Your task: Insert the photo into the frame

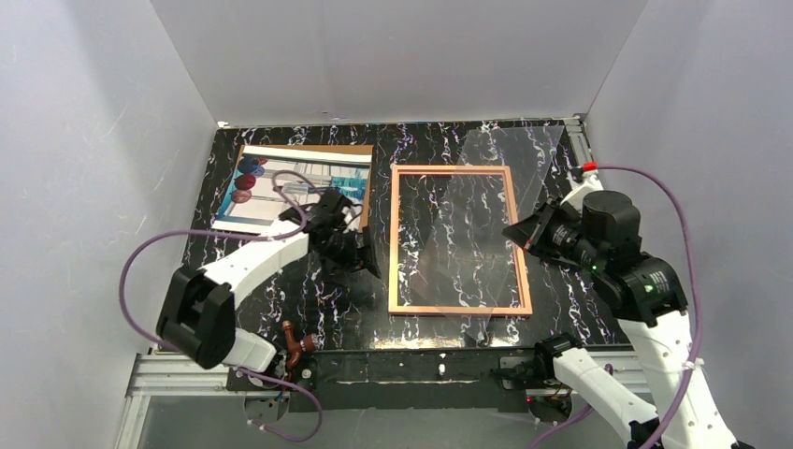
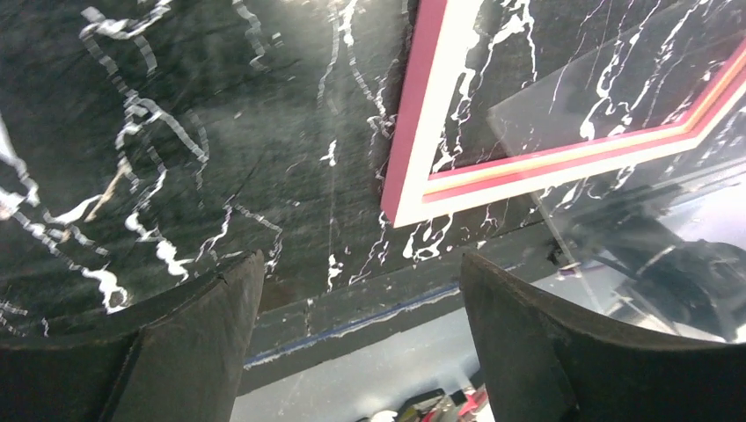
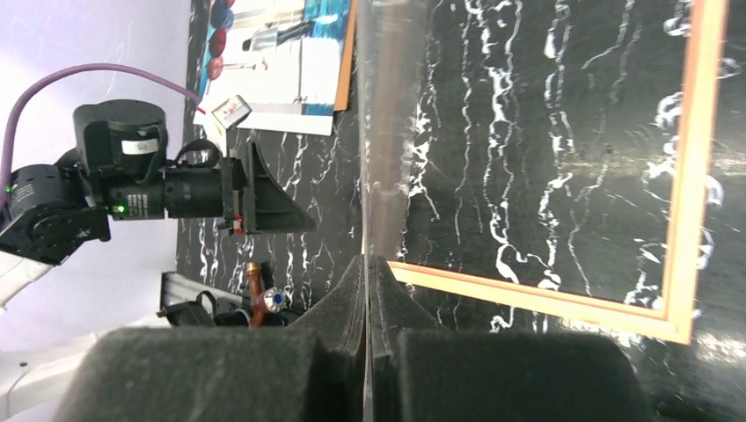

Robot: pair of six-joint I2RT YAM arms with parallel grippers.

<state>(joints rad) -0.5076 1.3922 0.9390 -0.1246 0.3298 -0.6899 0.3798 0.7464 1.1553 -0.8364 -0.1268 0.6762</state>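
Note:
The frame lies flat mid-table, copper-orange side up; its corner looks pink-red in the left wrist view. My right gripper is shut on the right edge of the clear pane, which slants up over the frame's right half. It sits at the frame's right rail. The photo lies face up at the back left, partly hidden by my left arm. My left gripper hangs open and empty above the bare table, between photo and frame.
A brown backing board lies under the photo. A small copper-brown fitting sits at the table's near edge by the left arm's base. White walls close in the back and both sides.

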